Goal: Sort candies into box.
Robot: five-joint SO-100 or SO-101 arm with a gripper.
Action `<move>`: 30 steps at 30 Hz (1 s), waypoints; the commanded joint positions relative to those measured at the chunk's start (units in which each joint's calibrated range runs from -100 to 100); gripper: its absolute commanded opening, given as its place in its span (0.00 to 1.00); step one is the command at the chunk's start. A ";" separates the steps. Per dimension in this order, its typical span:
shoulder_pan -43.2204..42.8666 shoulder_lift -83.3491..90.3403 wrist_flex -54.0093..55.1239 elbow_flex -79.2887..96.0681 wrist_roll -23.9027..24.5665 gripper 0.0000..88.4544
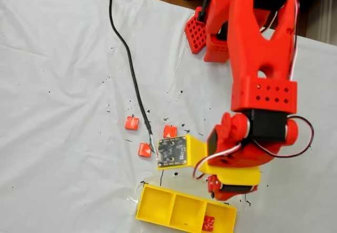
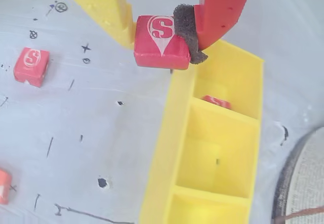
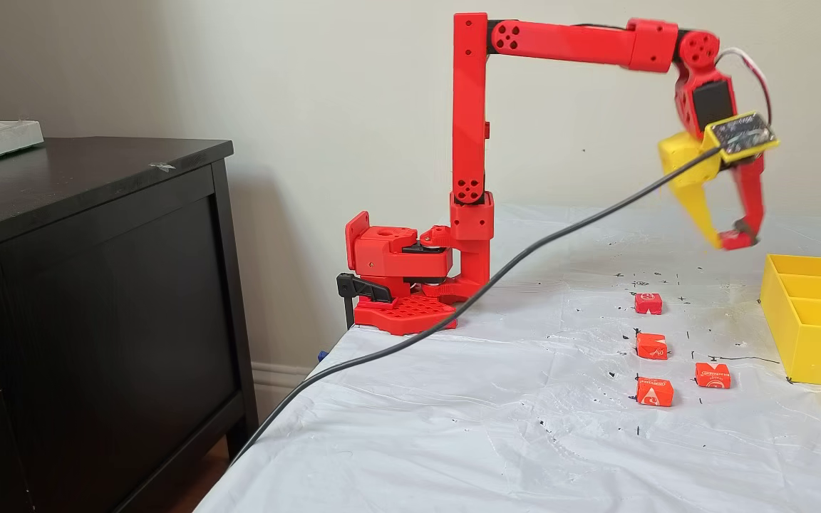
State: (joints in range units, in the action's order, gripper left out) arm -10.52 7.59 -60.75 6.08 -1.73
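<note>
My fingers (image 2: 164, 44) are clamped on a candy (image 2: 161, 42) top center of the wrist view. The box (image 2: 167, 148) sits lower right, one piece (image 2: 216, 101) already inside.

The red arm stands upright from its base, its upper link reaching out level and the wrist bent straight down, so the hand (image 3: 731, 239) hangs well above the worktop with its yellow finger (image 2: 114, 11) and red padded finger (image 2: 217, 11) pinching a candy (image 2: 161, 42).
</note>
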 commanded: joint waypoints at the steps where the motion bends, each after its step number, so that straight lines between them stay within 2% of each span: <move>1: 3.64 1.65 2.42 -12.23 -1.22 0.00; 16: 6.45 -11.50 2.10 -22.06 -3.13 0.00; 23: 6.18 -11.84 2.59 -22.79 -2.25 0.00; 24: 6.18 -11.84 2.75 -22.79 -2.25 0.04; 25: 6.18 -11.84 2.75 -22.79 -2.25 0.19; 26: 6.18 -12.00 2.75 -22.97 -2.15 0.30; 29: 6.18 -12.34 2.67 -23.42 -1.76 0.42; 30: 6.18 -12.34 2.51 -23.42 -1.76 0.42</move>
State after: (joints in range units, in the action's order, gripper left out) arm -4.27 -6.32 -58.63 -9.58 -3.64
